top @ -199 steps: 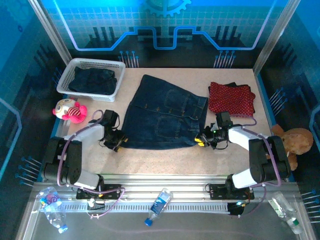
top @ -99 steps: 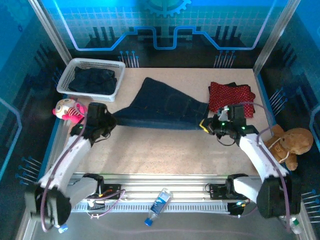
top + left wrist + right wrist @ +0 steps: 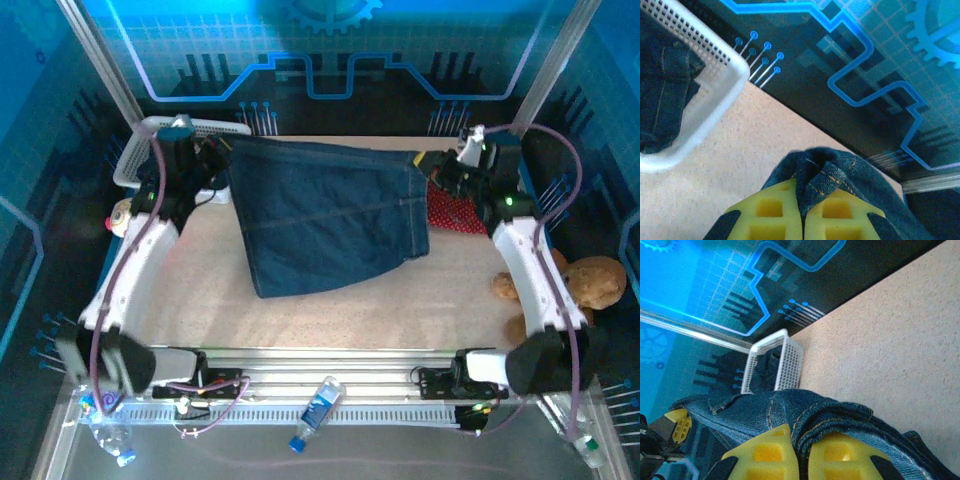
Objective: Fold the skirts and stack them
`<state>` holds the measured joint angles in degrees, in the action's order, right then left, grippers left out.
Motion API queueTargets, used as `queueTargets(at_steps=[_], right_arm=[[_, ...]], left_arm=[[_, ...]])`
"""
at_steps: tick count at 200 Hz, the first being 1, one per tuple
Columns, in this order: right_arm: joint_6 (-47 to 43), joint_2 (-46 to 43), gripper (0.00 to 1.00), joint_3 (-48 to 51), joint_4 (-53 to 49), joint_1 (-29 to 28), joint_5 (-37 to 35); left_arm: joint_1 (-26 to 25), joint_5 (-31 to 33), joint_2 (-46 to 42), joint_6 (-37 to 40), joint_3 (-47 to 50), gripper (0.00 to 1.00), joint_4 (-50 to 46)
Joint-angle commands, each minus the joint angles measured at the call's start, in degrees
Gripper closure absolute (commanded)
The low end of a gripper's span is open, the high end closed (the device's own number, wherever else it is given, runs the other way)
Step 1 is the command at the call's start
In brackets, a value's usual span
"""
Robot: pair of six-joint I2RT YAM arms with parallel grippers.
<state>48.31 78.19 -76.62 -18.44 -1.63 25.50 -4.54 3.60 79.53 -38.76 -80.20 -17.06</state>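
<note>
Fingers clamped on denim skirt [image 3: 330,215]: left fingers [image 3: 772,212], right fingers [image 3: 765,455] | overhead: red skirt [image 3: 455,215] nearby

We list: a beige speckled surface [image 3: 340,315]; a dark back wall [image 3: 200,50] printed with blue circuit lines; two slanted metal posts [image 3: 100,65]; a metal rail [image 3: 330,362] along the near edge.

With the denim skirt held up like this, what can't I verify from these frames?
Red skirt: top view, partly covered by the raised denim skirt and the right arm.
Basket: top view, the left arm hides most of its contents; the left wrist view cuts it off.
Plush toy: top view, mostly behind the left arm.
</note>
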Motion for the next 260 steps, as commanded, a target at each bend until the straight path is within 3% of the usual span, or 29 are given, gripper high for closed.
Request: queueTargets(at_steps=[1, 25, 53, 84, 118, 143, 160, 181, 207, 260], right_arm=[[-4.56, 9.4, 1.0, -15.86, 2.2, 1.75, -7.12], [-5.89, 11.34, 1.0, -22.23, 1.77, 1.63, -5.98], [-9.79, 9.52, 1.0, -19.69, 1.96, 1.72, -1.54], [-14.06, 5.74, 1.0, -4.91, 5.13, 1.05, 4.22], [-19.92, 1.29, 1.0, 17.4, 4.99, -2.42, 8.06], [-17.47, -1.67, 1.0, 30.77, 2.57, -5.98, 7.71], [-13.38, -3.67, 1.0, 36.94, 2.95, -7.62, 7.64], [-10.71, -4.28, 1.0, 40.3, 2.26, -8.42, 7.84], [-10.83, -4.47, 1.0, 37.96, -0.2, -8.4, 5.79], [-4.27, 2.48, 1.0, 26.69, -1.53, -4.33, 0.52]], left_arm=[[4.39, 7.45, 9.17, 6.6, -16.21, 1.0, 9.75], [4.71, 6.3, 12.23, 9.23, -26.43, 1.0, 7.19], [4.71, 4.59, 7.96, 12.69, -22.7, 1.0, 7.38], [4.71, 2.43, -2.72, 9.9, -0.37, 1.0, 10.78], [4.58, 0.84, -12.37, -1.06, 31.02, 1.0, 13.99], [4.47, 3.6, -21.89, -10.33, 49.5, 1.0, 9.04], [4.45, 5.03, -30.98, -13.53, 56.35, 1.0, 3.79], [4.47, 5.85, -37.67, -12.43, 57.0, 1.0, -4.2], [4.45, 6.12, -37.41, -10.11, 53.83, 1.0, -6.79], [4.46, 0.91, -18.71, -1.41, 33.45, 1.0, 2.23]])
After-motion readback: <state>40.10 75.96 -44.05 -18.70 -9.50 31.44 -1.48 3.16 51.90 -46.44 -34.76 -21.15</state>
